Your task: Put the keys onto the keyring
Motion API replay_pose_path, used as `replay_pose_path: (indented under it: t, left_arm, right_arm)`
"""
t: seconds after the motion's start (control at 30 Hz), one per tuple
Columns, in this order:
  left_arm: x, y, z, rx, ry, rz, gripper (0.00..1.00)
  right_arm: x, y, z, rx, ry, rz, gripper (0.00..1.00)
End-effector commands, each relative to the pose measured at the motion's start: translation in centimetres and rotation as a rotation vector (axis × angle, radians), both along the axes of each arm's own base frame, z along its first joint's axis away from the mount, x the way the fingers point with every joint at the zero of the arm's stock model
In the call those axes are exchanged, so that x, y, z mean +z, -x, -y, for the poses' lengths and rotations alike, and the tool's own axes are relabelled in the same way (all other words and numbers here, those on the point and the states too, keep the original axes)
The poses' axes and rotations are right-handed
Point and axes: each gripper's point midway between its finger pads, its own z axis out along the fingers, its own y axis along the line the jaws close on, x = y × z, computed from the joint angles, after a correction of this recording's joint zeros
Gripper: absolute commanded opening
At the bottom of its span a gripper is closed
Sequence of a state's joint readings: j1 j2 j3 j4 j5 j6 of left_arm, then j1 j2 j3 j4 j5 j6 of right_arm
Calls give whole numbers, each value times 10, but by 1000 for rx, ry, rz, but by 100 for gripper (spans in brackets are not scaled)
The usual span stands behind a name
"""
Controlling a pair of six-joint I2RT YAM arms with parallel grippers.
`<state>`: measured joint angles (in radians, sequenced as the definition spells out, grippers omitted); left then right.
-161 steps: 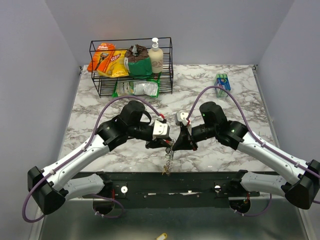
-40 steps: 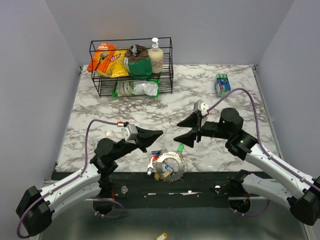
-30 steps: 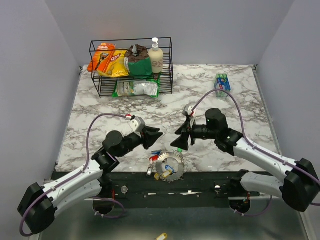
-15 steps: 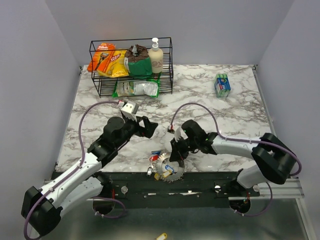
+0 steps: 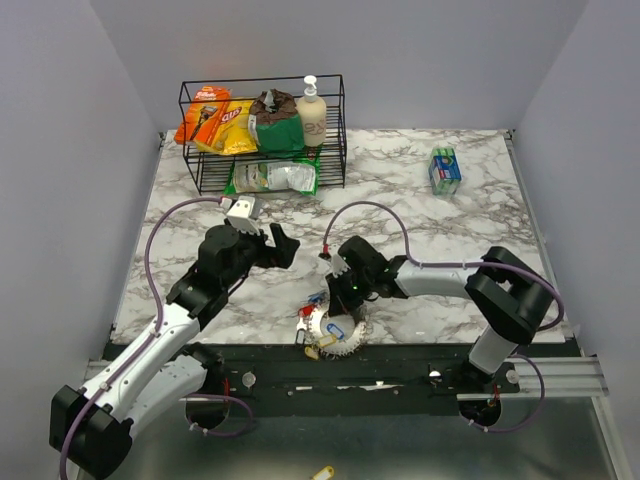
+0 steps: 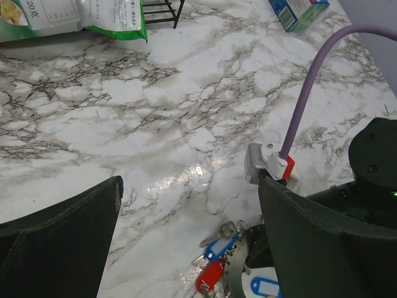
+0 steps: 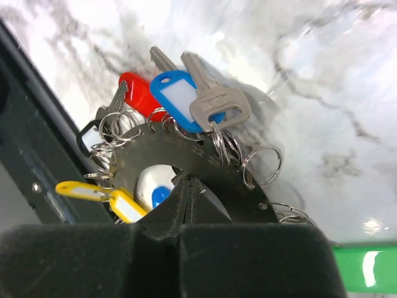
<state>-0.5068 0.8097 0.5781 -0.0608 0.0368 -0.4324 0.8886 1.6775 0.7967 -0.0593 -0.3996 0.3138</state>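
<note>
Lying at the marble table's (image 5: 450, 240) near edge: keys (image 7: 186, 99), red, blue and yellow tags plus one bare silver, hung round the keyring (image 7: 186, 152) by small split rings that only the right wrist view resolves. Right gripper (image 7: 186, 183): fingers pressed together over the ring's middle; anything pinched is hidden. Left gripper (image 6: 189, 186): spread wide, empty, above marble nearby, fingers cut off by frame.

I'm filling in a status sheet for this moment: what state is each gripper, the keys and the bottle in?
left gripper: open, empty.
right gripper: shut, tips at the key bunch.
keys: bunched, lying on the table.
pump bottle: upright.
</note>
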Motion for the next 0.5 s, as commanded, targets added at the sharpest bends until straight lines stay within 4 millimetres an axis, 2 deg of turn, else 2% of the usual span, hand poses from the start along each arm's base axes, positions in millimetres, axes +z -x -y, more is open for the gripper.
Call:
replay_pose_path:
  t: [0.0, 0.47]
  left_arm:
    - [5, 3, -2, -5, 15, -6, 99]
    - [0, 2, -3, -1, 7, -24, 99]
  right_arm:
    - [-22, -29, 19, -139, 183, 71, 0]
    - [-19, -75, 20, -282, 279, 198, 0]
